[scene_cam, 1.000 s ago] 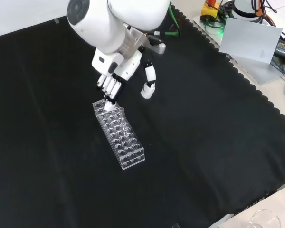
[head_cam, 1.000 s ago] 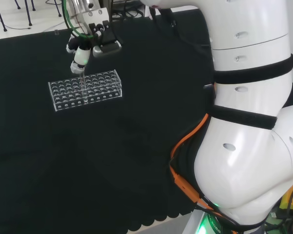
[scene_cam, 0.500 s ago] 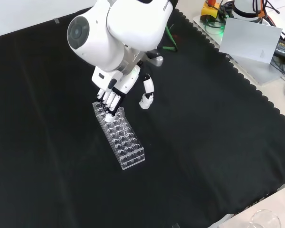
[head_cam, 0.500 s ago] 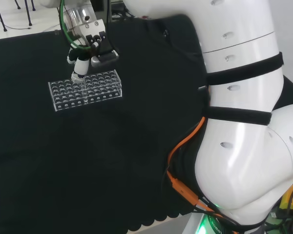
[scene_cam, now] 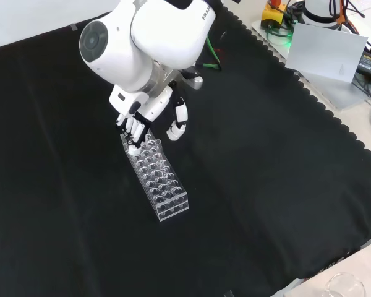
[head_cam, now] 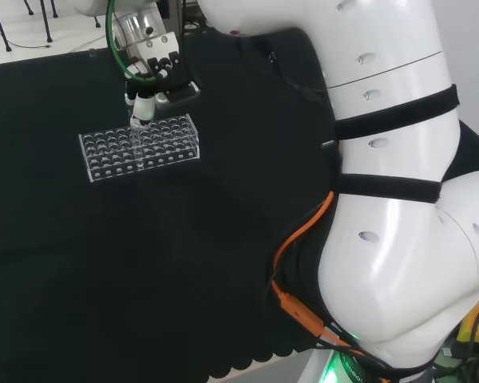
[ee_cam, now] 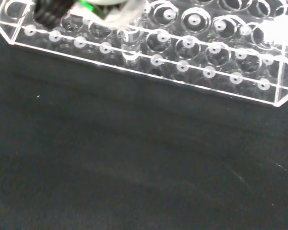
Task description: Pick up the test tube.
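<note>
Fingers (scene_cam: 132, 127) bunched together, pointing down at the far end of the clear rack (scene_cam: 160, 185) in the front view; thumb held apart to the right. Whether they pinch anything: cannot tell. Test tube (ee_cam: 130, 42) is clear glass and hard to make out; wrist view shows one standing in an outer-row hole. Hand (head_cam: 148, 100) sits at the rack's (head_cam: 140, 148) back edge in head view. Half a second ago it was farther left there.

rack (scene_cam: 156, 179) on cloth (scene_cam: 266, 185) — hand (scene_cam: 136, 114) above rack's far end, front view
</note>
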